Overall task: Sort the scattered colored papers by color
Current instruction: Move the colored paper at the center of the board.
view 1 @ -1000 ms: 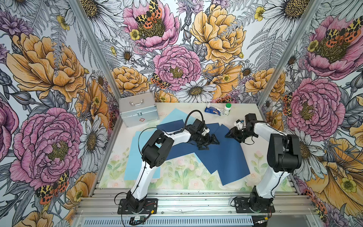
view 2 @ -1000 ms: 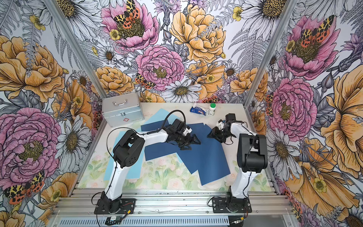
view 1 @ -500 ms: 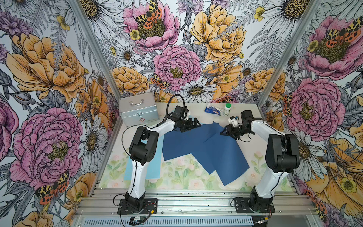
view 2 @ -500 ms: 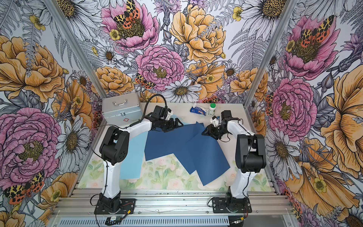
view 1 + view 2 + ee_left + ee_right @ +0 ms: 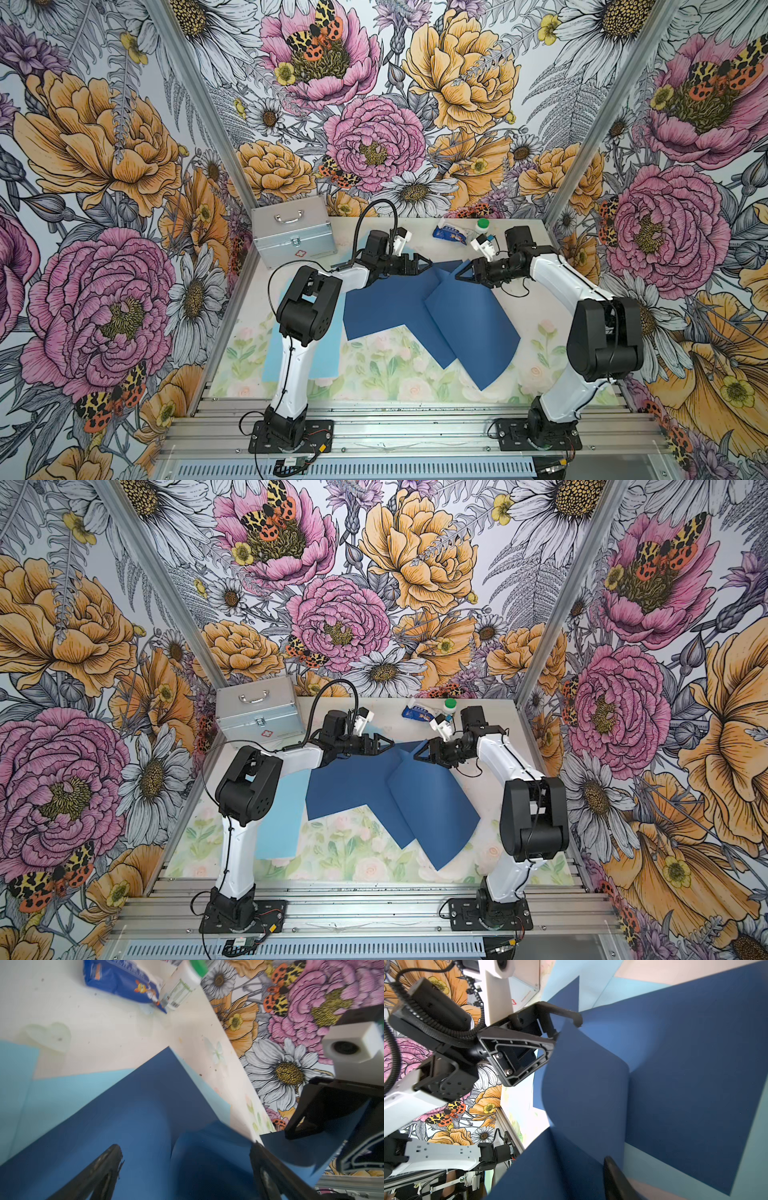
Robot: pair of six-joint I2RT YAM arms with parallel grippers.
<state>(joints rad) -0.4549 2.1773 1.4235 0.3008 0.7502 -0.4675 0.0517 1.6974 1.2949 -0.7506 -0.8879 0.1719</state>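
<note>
- Left gripper (image 5: 424, 263): jaws spread wide, holding nothing, above the navy sheets' (image 5: 399, 303) far edge.
- Right gripper (image 5: 462, 275): part open at a raised navy sheet (image 5: 469, 324) corner.
- Light-blue sheet (image 5: 278, 812): flat beside the left arm.

Dark navy papers (image 5: 386, 303): several large plain rectangular sheets, overlapping at mid-table in both top views. The rightmost navy sheet (image 5: 469, 324) lies angled, its far corner lifted and curled off the table (curl visible in the right wrist view (image 5: 583, 1084)). Light blue papers (image 5: 278, 812) lie flat at the left, partly beneath the navy sheets.
</note>
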